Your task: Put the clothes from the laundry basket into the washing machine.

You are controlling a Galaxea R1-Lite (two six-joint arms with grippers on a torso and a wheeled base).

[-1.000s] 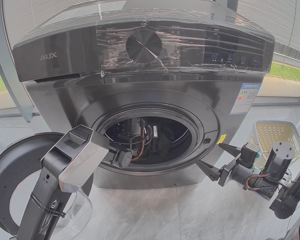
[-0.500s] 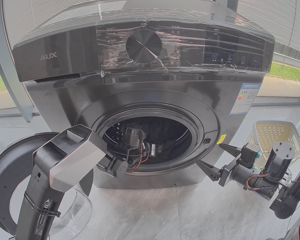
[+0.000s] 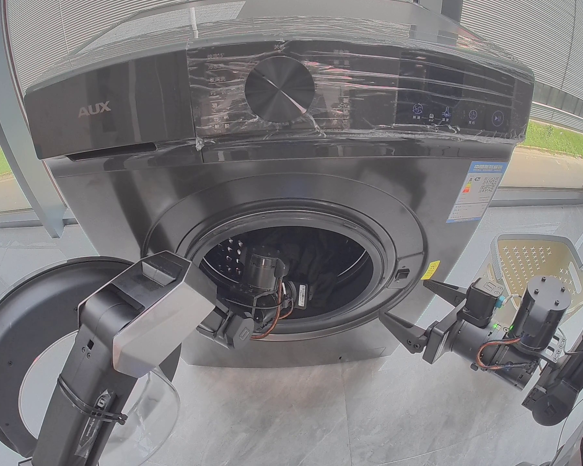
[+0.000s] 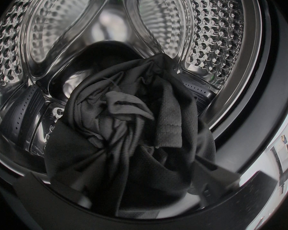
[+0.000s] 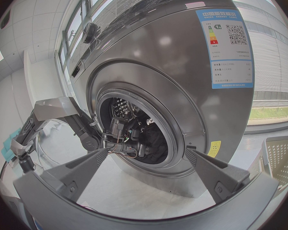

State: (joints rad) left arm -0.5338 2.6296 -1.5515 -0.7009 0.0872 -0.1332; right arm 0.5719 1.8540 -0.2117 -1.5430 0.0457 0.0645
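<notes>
A crumpled dark garment [image 4: 131,128] lies low in the washing machine's steel drum [image 4: 214,42], near the door rim. My left gripper [image 4: 134,189] is open just inside the opening. Its dark fingers [image 4: 217,176] stand wide apart on either side of the cloth's near edge. The left wrist [image 3: 262,279] sits in the round opening [image 3: 291,270] of the washing machine [image 3: 278,163]. My right gripper [image 3: 405,299] hangs open and holds nothing, low to the right of the opening and in front of the cream laundry basket [image 3: 537,263]. It faces the drum [image 5: 145,154].
The washer's round door [image 3: 19,331] is swung open at the left, next to my left arm. The perforated basket [image 5: 280,160] stands on the grey tiled floor [image 3: 343,409] right of the machine. Windows run behind the machine.
My left wrist has drawn back a little toward the door opening, leaving the dark garment inside. The right arm has barely shifted.
</notes>
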